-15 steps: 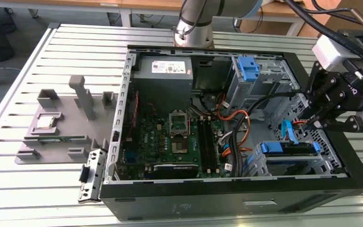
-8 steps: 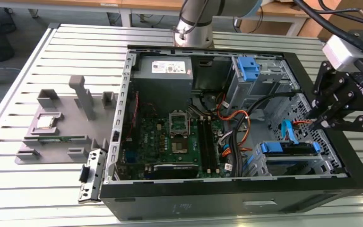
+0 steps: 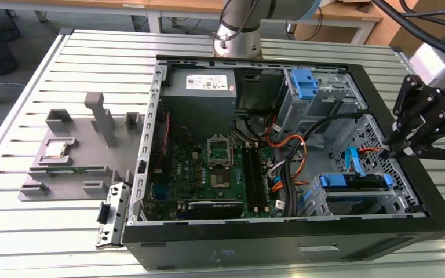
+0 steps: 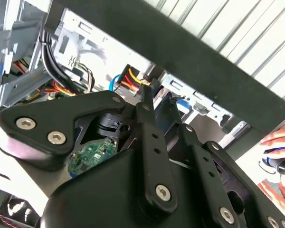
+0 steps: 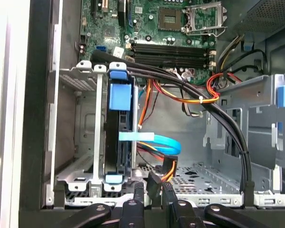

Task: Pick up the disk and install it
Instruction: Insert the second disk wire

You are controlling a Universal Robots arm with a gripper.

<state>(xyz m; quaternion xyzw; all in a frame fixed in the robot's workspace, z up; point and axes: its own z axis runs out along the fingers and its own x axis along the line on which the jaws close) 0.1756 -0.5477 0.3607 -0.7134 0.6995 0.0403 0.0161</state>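
An open computer case (image 3: pixel 284 243) lies on its side on a slatted metal table (image 3: pixel 21 231); inside it are the green motherboard (image 3: pixel 207 168), a grey power-supply box with a white label (image 3: pixel 207 84) and a bundle of black cables (image 5: pixel 194 90) running across the interior.

The disk (image 3: pixel 352 180) sits edge-up in the lower drive cage (image 5: pixel 80 142) near the case's front corner on the exterior view's right — its blue carrier frame shows at the top edge; in the first wrist view the disk (image 5: pixel 119 133) stands in the cage slot with a blue tab at each end, and a light-blue flat cable (image 5: pixel 156 141) curves away beside it, next to orange and red wires (image 5: pixel 180 97).

The gripper (image 3: pixel 398 152) hangs over the case's wall on the exterior view's right, just above and beside the disk; it holds a black connector on the orange and red wires; its black fingers (image 4: pixel 147 102) lie close together — with a small gap between them in the second wrist view; in the first wrist view the fingers (image 5: pixel 138 190) stand side by side with the black connector (image 5: pixel 152 183) gripped between their tips.

A blue bracket (image 3: pixel 303 84) sits in the upper bay; a grey fixture block (image 3: pixel 83 145) rests on the table, outside the case.
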